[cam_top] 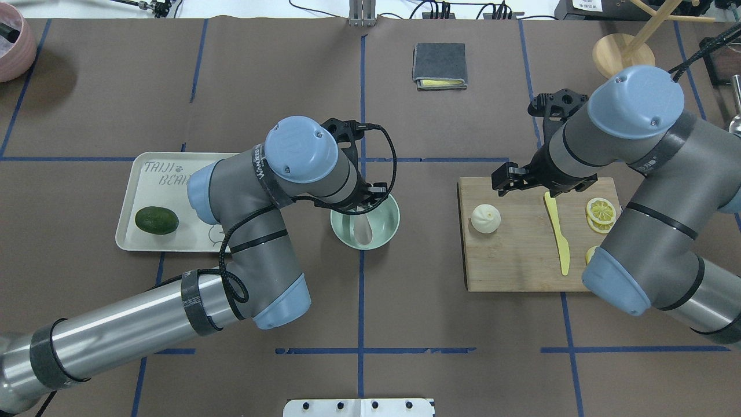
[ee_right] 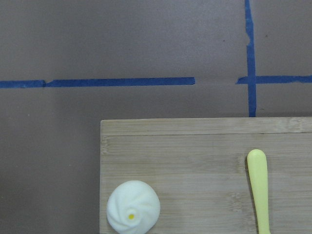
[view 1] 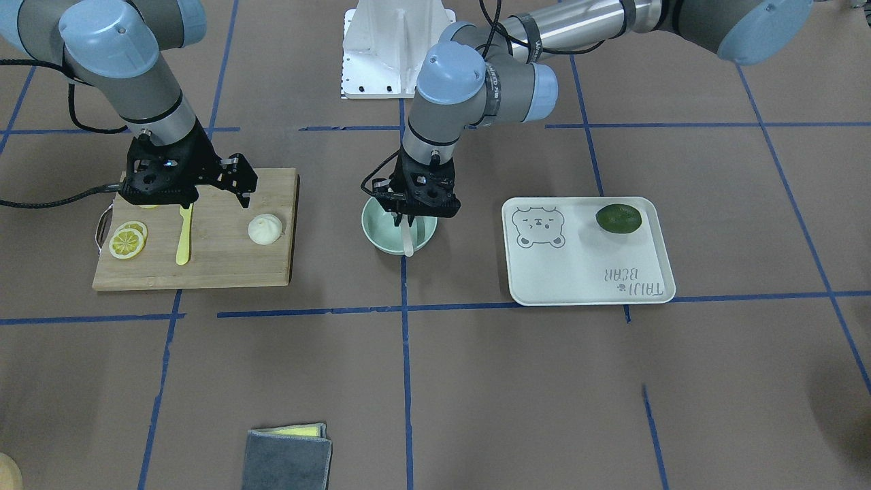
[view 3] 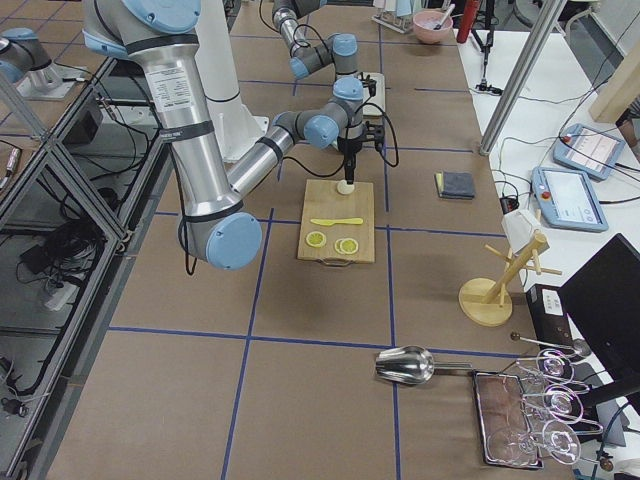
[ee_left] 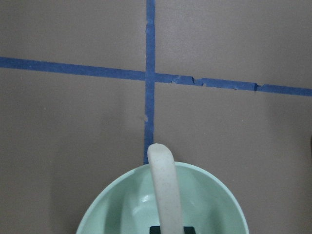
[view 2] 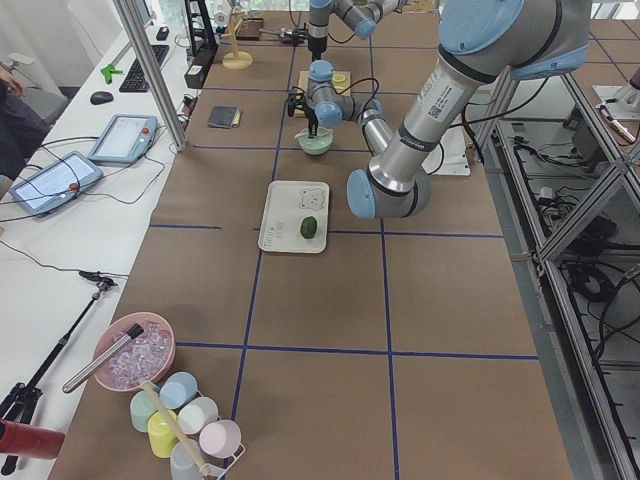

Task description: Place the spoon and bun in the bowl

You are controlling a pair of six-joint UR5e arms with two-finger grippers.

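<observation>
The pale mint bowl (view 1: 371, 235) stands mid-table; it also shows in the overhead view (cam_top: 391, 223). My left gripper (view 1: 405, 220) hangs over it, shut on the off-white spoon (view 1: 407, 242). The spoon's scoop (cam_top: 363, 229) is down inside the bowl. Its handle (ee_left: 163, 185) reaches out over the bowl's far rim (ee_left: 112, 204). The white pleated bun (view 1: 265, 229) lies on the wooden cutting board (view 1: 218, 267). My right gripper (view 1: 243, 197) hovers well above the board beside the bun (cam_top: 485, 219), open and empty. The bun also shows low in the right wrist view (ee_right: 133, 213).
A yellow plastic knife (view 1: 183, 238) and lemon slices (view 1: 128, 240) lie on the board under my right wrist. A white tray (view 1: 585, 275) with a dark green fruit (view 1: 618, 218) lies on the bowl's other side. A grey cloth (view 1: 287, 459) lies at the operators' edge.
</observation>
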